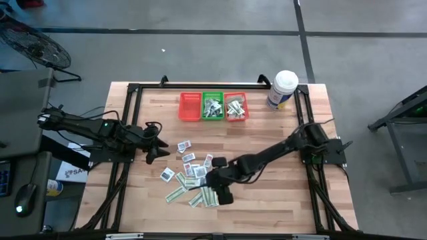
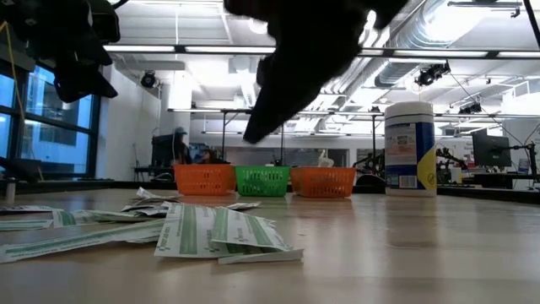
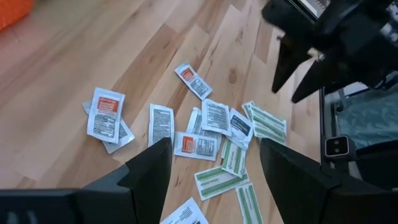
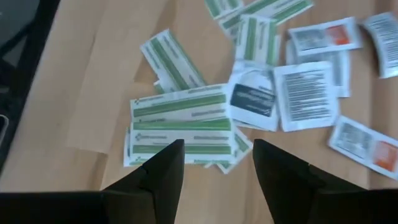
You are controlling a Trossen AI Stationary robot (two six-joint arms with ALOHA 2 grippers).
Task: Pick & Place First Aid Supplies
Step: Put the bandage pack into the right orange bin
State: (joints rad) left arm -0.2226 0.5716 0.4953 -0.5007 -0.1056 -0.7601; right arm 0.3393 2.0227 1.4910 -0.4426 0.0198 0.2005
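Scattered pile of small flat paper packets [image 1: 193,177], squarish white ones with dark print and narrow green-and-white strips, lying at lower centre of the high view on the light wooden slatted table [image 1: 280,207].

Right gripper [image 1: 225,195] poised over the lower right edge of the pile, fingers apart, nothing held. In the right wrist view, a stack of green-and-white strip packets [image 4: 180,124] directly ahead of the two dark fingers [image 4: 158,171], long axis running across the gap between them. Judged the nearer arm for these strips; a descent between the fingers appears sufficient, though a turn of the wrist may help to grip across the narrow side.

Left gripper [image 1: 155,148] waiting at the upper left edge of the pile, fingers apart, empty.

Three small mesh baskets, red [image 1: 190,107], green [image 1: 213,106], red [image 1: 236,107], at upper centre; open table between pile and baskets. Tall white cylindrical tub with blue label [image 1: 282,89] at upper right, clear of that path.
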